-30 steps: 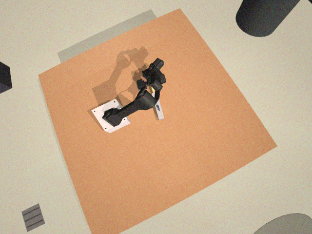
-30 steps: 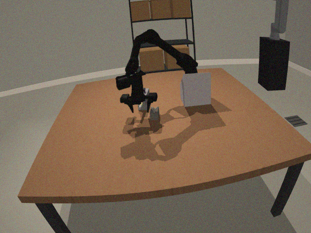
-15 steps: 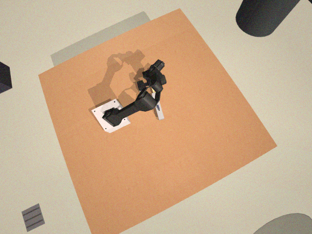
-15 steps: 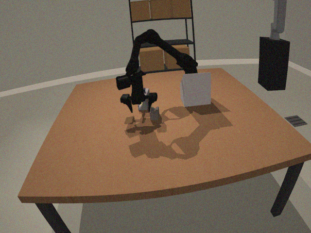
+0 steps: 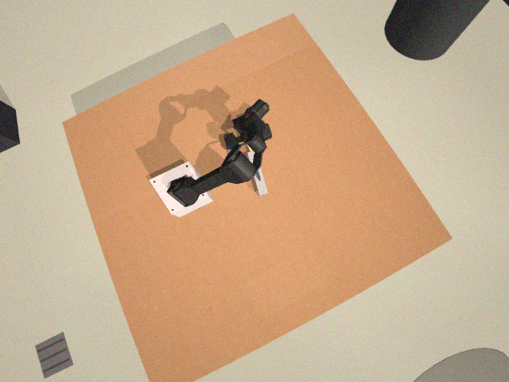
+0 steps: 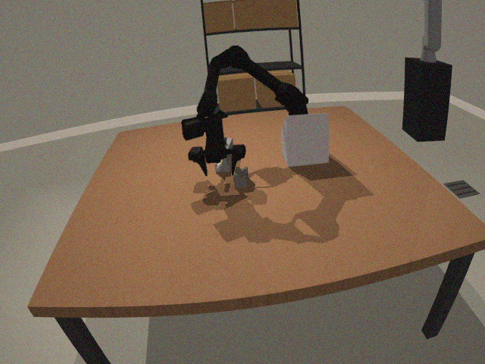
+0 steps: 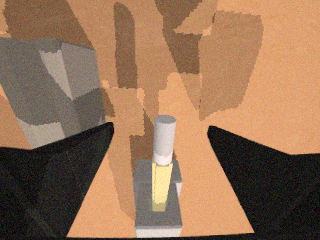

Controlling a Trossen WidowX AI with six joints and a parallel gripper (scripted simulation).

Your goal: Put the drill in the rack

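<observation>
Hand spread wide, holding nothing, fingers apart on either side of drill. Drill between the fingers, untouched, seated in grey block on counter. In wrist view, long axis runs up toward hand, grey cylindrical end nearest. Rack ahead-left of hand.

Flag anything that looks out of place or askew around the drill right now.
Nothing stands out. The drill stands upright in its grey holder, the rack sits apart to one side, and the open tool straddles the drill without touching it.
</observation>
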